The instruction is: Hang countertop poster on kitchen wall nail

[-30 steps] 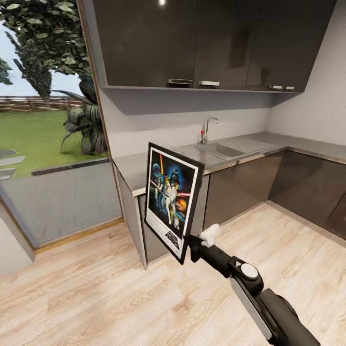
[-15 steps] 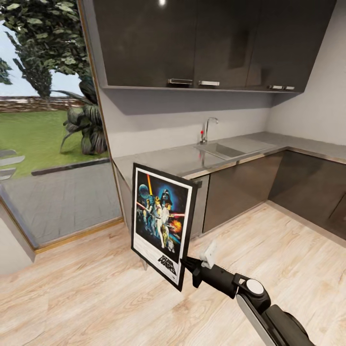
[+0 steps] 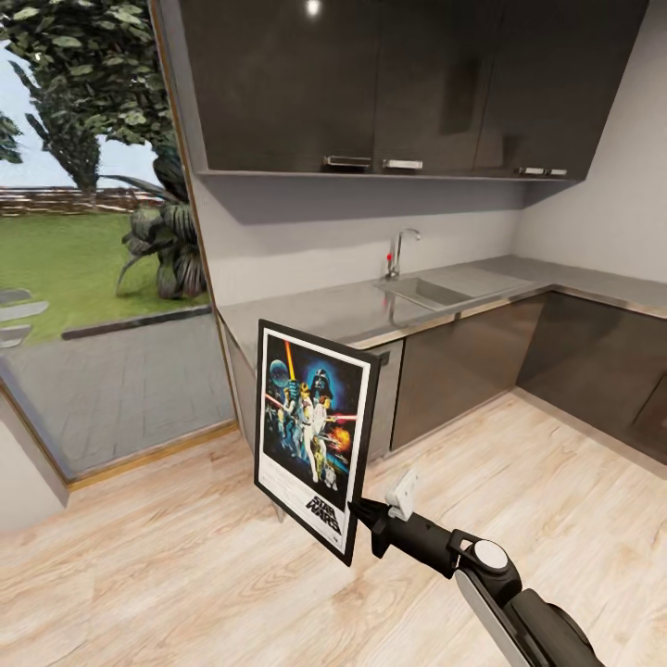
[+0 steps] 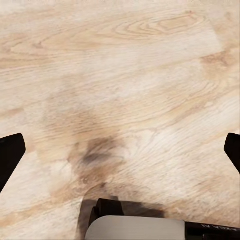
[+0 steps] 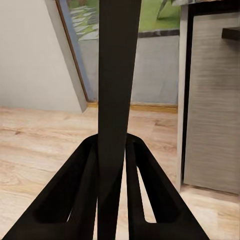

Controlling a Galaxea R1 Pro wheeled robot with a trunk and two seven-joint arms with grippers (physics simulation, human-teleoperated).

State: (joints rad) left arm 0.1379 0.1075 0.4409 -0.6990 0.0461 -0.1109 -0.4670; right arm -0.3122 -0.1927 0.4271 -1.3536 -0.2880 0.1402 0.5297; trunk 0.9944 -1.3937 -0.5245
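We see the right gripper (image 3: 363, 512) clamped on the lower right edge of the poster (image 3: 315, 435), its two black fingers (image 5: 82, 195) pressed against either face of the dark frame, which runs edge-on between them in the right wrist view (image 5: 117, 90). The poster stands nearly upright from the gripper, tilted a little, its printed face turned toward the head camera: black frame, white border, dark blue art with figures and lightsabers, the title at the bottom. It hangs clear of the floor, held by this gripper alone.

Behind the gripper the right arm (image 3: 482, 574) stretches back toward us, black with a white disc at a joint and a small white part near the wrist.

Beyond the poster, past its top edge, lies the kitchen countertop (image 3: 315, 310), grey brushed metal over dark cabinets (image 3: 463, 357). Farther along it we see the inset sink (image 3: 424, 291) and the chrome tap (image 3: 400, 248), with dark wall cabinets (image 3: 389, 83) above. To the gripper's left a tall window (image 3: 93, 232) looks onto paving, grass and plants.

Below everything runs pale wooden flooring (image 3: 185, 574).

The left gripper (image 4: 120, 152) points down at that flooring (image 4: 125, 75), its dark fingertips (image 4: 10, 155) spread wide at the edges of the left wrist view, nothing between them.
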